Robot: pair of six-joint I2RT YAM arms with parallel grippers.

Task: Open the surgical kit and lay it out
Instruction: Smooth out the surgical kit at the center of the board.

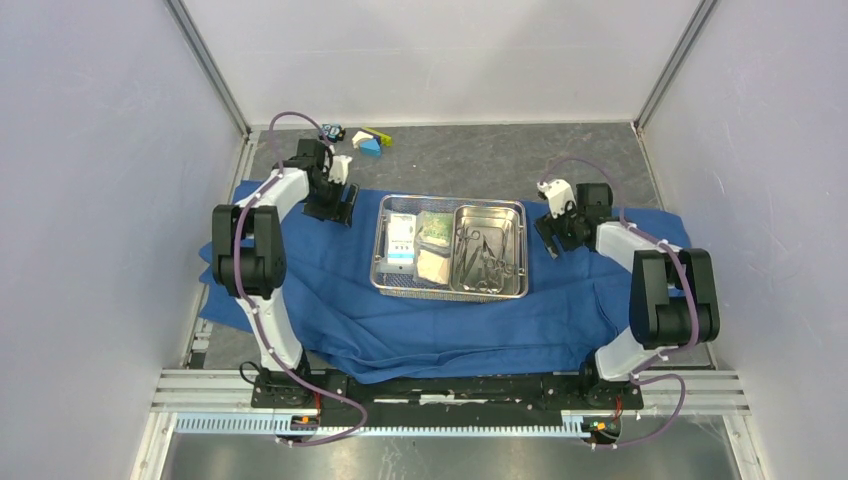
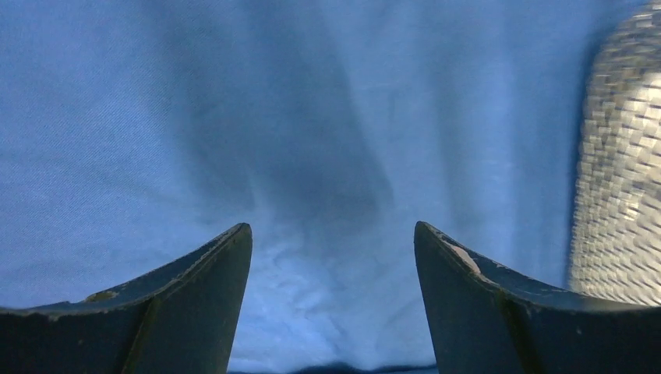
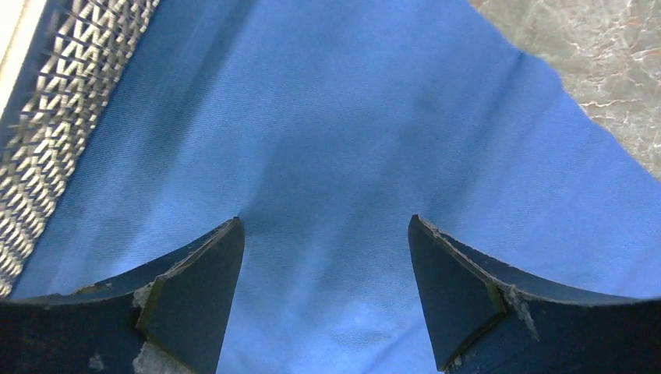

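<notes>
**Wrap spread open, tray at its centre**

The blue cloth wrap (image 1: 330,300) lies spread on the desk (image 1: 480,150). At its middle, the wire-mesh tray (image 1: 378,250) holds packets (image 1: 402,240) on the left and the steel pan (image 1: 488,209) of instruments (image 1: 482,262) on the right. The left end effector (image 2: 333,230) and right end effector (image 3: 326,222) flank the tray, jaws wide over bare cloth, gripping nothing.

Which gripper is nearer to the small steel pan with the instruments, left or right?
Right. The right gripper is over the blue cloth just beside the right end of the tray, where the pan sits. The left gripper is past the opposite end, farther away.
</notes>
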